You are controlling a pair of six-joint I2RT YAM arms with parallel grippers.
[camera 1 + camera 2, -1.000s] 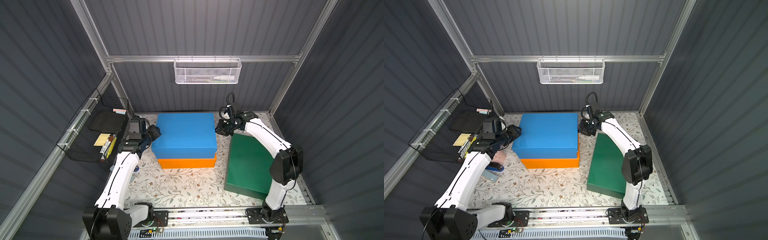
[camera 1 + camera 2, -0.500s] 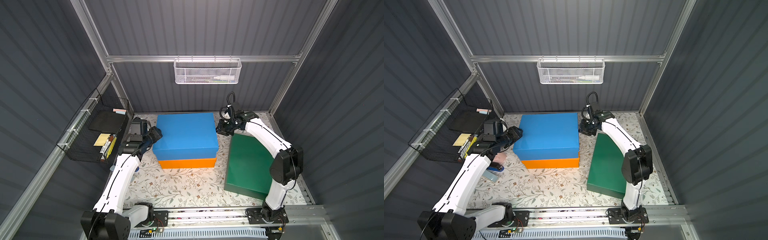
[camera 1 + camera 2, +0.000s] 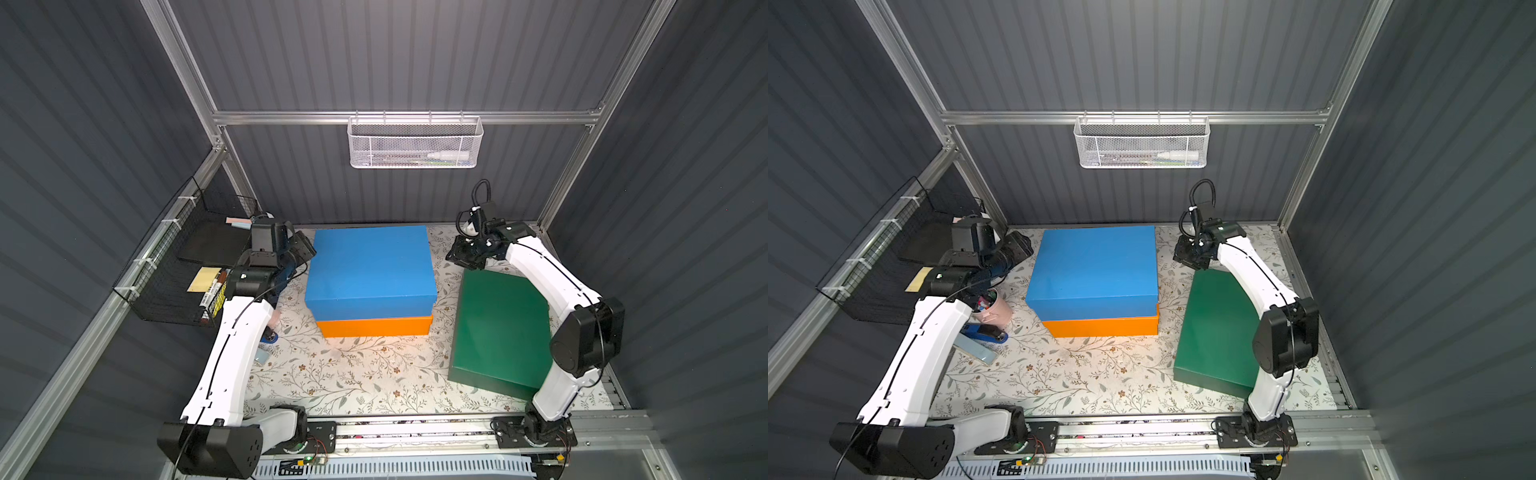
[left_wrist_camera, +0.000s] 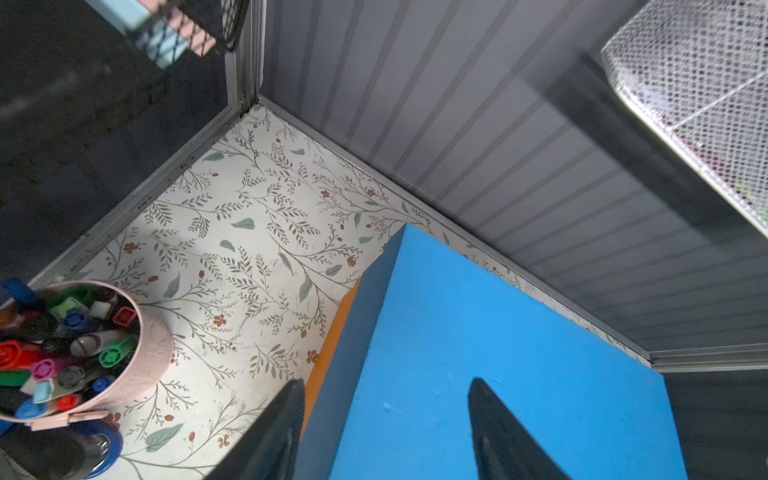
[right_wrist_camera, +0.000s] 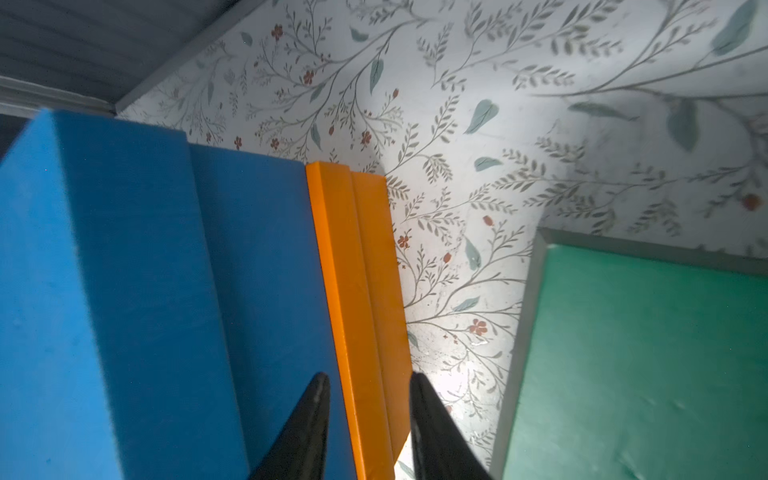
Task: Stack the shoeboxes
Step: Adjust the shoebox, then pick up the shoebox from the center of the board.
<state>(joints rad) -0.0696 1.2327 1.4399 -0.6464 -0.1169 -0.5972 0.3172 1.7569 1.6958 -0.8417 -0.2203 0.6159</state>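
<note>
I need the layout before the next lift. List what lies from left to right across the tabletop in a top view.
black wire basket → pink pen cup → blue box → green box. The orange box is left out because it lies under the blue box.

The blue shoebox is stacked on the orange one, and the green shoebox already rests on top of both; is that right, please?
Not quite. The blue shoebox does sit on the orange shoebox, but the green shoebox is not on top: both top views show it lying on the table beside the stack, on the robot's right.
</note>
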